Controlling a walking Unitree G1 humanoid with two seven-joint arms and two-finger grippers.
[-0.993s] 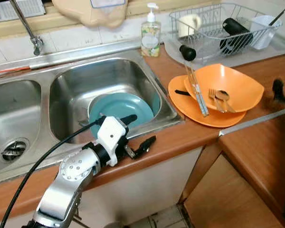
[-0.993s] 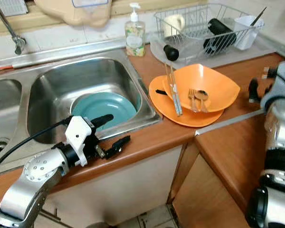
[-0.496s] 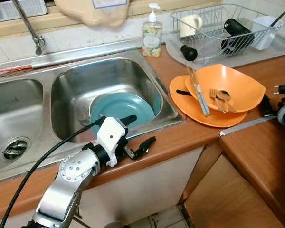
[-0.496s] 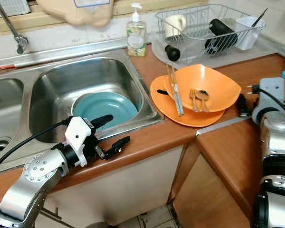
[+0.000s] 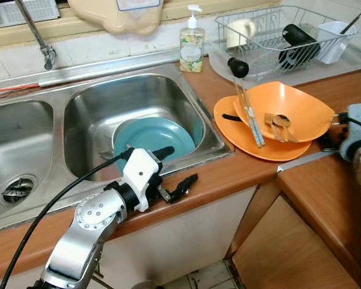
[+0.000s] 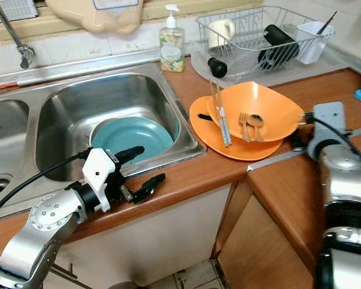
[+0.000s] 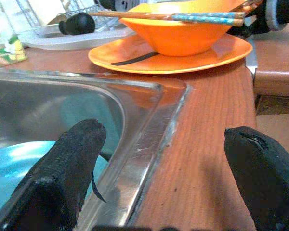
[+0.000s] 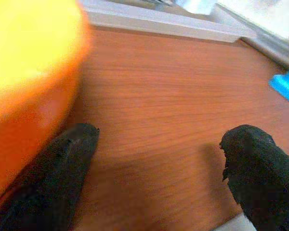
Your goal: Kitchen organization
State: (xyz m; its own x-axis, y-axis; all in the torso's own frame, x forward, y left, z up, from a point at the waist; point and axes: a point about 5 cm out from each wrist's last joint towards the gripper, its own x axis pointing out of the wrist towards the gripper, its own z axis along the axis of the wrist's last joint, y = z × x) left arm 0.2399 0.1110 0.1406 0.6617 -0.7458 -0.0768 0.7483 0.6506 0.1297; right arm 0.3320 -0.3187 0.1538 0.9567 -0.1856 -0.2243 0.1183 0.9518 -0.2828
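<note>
Beside orange bowl (image 6: 256, 108): right gripper (image 8: 159, 163) fingers spread, empty.

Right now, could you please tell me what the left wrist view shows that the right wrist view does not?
Left wrist view: the steel sink rim with the teal plate inside, chopsticks across the orange bowl, and the orange plate under it, seen past the open left pincer.

Right wrist view: a blue object at the edge, and the open right pincer low beside the bowl's blurred side.

Both: the orange bowl and the wooden counter.
</note>
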